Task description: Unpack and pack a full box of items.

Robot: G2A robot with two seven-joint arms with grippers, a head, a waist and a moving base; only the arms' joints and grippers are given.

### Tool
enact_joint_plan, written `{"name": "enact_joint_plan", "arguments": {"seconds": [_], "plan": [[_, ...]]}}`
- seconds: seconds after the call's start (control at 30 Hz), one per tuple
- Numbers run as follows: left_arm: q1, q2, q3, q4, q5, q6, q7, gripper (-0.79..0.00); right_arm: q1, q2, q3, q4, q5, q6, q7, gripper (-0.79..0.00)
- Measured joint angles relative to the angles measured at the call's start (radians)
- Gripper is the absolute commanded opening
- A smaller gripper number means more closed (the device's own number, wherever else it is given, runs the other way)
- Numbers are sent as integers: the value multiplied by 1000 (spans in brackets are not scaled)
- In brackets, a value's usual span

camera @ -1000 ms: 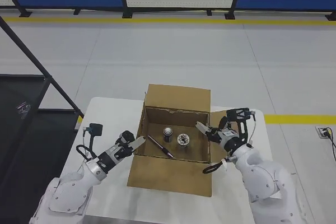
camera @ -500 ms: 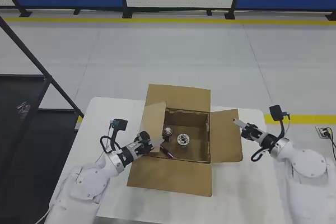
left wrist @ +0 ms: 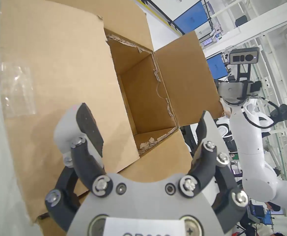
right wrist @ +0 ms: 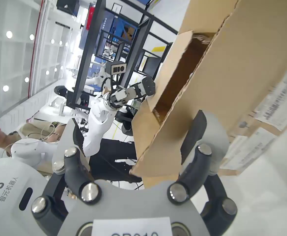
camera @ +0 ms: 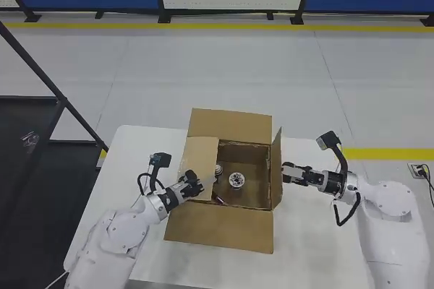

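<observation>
While the right flap stands near upright and the left is folded in over the opening, the cardboard box (camera: 217, 227) sits mid-way on the white table (camera: 141, 144), with its back flap (camera: 229, 123) laid outward. My left gripper (camera: 190, 180) is at the left flap (camera: 201, 155). Its fingers are spread wide, one pad (left wrist: 88, 121) is close against the card, and nothing is pinched. My right gripper (camera: 288, 173) is at the right flap (camera: 277, 170), which is near upright. Its fingers are spread too, and the flap's lower edge lies in the gap, unclamped.

On the box floor are a small bottle (camera: 217, 170) and a round item (camera: 236, 178), near each other.

Handling, my judgement:
- The corrugated card is light and stiff across the panel, and it hinges freely at the crease.
- The torn edges look weak.
- The best hold is the middle of a flap's free edge, since corners would buckle.
- With so little inside, the box may slide if it is pushed from one side, so both flaps should be pressed evenly.
</observation>
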Motion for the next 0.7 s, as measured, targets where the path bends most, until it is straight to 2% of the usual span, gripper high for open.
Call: {"name": "enact_joint_plan", "arguments": {"seconds": [0.13,0.33,0.53,0.7], "plan": [[-1,-2,6,7,-5,19,15,0,-2,-8,-102,-54,-55,9,-91,0],[-1,-6,15,11,-17,50,43,0,-9,-19,-253,-96,-253,17,-298,0],[-5,-10,21,20,-24,83,60,0,-8,-24,-345,-89,-430,47,-448,0],[-16,-13,30,33,-24,115,70,0,11,-29,-398,-58,-489,123,-497,0]]}}
